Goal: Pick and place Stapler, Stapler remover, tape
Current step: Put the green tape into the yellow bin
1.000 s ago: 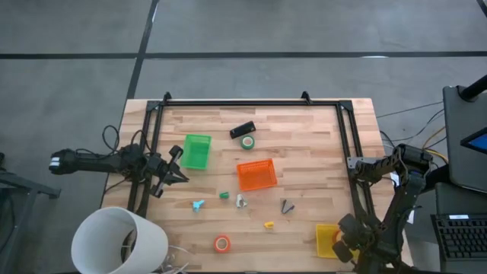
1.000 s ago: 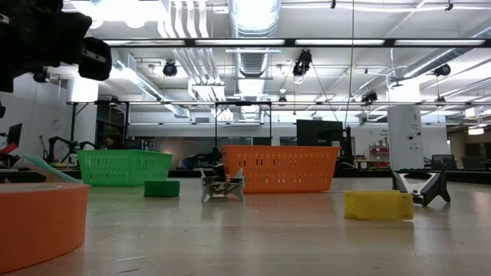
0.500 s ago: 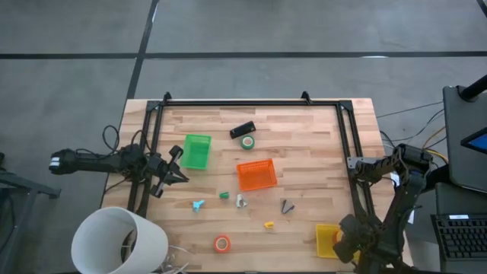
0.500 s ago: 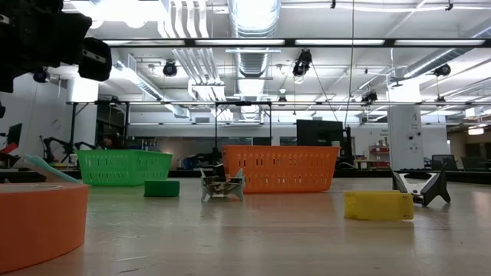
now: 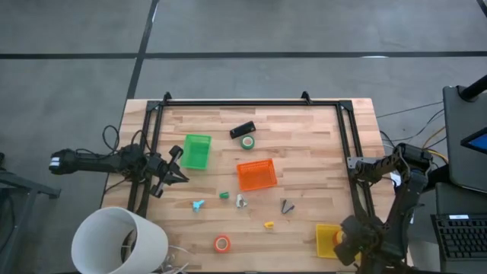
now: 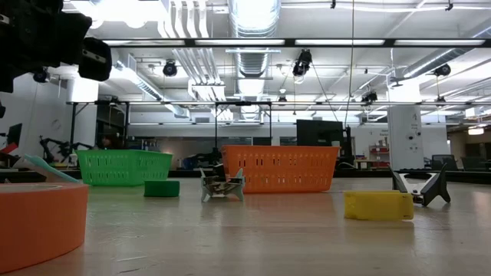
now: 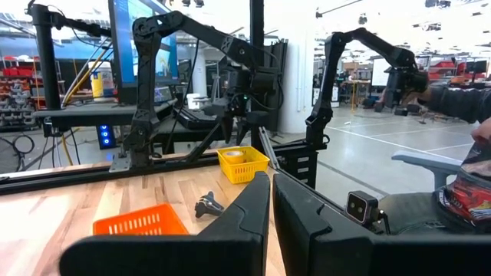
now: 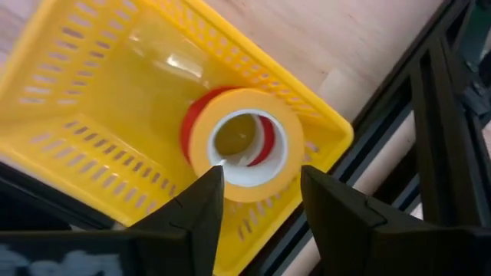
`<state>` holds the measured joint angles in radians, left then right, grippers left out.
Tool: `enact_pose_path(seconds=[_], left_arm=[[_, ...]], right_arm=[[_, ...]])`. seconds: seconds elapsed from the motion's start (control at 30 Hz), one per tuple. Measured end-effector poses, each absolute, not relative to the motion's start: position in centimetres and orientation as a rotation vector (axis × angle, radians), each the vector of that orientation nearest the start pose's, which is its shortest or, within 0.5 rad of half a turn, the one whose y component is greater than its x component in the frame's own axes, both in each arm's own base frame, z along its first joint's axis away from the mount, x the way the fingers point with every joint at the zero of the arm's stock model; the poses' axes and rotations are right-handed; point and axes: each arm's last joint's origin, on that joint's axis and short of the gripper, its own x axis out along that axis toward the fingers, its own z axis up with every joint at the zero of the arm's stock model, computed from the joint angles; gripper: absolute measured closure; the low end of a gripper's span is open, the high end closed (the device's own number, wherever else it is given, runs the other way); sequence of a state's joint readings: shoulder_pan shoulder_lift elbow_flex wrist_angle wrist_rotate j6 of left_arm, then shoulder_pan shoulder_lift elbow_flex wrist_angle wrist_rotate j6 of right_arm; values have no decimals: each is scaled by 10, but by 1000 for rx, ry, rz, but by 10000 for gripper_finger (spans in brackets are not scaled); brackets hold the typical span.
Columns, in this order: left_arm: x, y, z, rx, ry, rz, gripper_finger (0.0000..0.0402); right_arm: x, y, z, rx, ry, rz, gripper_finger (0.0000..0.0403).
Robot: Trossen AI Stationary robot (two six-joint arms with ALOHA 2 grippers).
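Over the yellow bin (image 5: pixel 327 240) at the worktop's (image 5: pixel 304 144) five o'clock corner, the right tool (image 8: pixel 257 201) is hovering, fingers spread.
Two tape rolls, yellow (image 8: pixel 244 157) stacked on red (image 8: pixel 193 123), are sitting in that bin, directly under the spread fingers; lifting straight up should avoid snagging the mesh wall. Next targets are lying toward twelve o'clock: the stapler (image 5: pixel 242 129) touching the green tape (image 5: pixel 247 141), with the orange tape (image 5: pixel 221 243) at six. The left tool (image 7: pixel 270 222), fingers pressed nearly together, is waiting at nine o'clock. Compared with a second ago, only the right arm is shifting slightly; the objects are sitting unmoved.
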<state>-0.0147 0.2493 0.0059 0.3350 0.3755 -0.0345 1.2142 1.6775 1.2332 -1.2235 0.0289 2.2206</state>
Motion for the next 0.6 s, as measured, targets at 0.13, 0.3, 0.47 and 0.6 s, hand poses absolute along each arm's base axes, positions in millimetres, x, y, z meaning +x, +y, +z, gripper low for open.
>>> enact_pose_path(seconds=[0.13, 0.3, 0.47, 0.6], left_arm=[[111, -12, 176, -17, -84, -391, 378], [111, -12, 176, -17, -84, -391, 378], [111, -12, 176, -18, -84, -391, 378], [111, -12, 176, -17, -84, -391, 378]], right_arm=[[104, 267, 220, 708, 1368, -845, 244], [110, 265, 221, 711, 1353, -842, 251], [116, 262, 222, 714, 1354, -832, 259], [122, 258, 224, 710, 1362, -815, 266]])
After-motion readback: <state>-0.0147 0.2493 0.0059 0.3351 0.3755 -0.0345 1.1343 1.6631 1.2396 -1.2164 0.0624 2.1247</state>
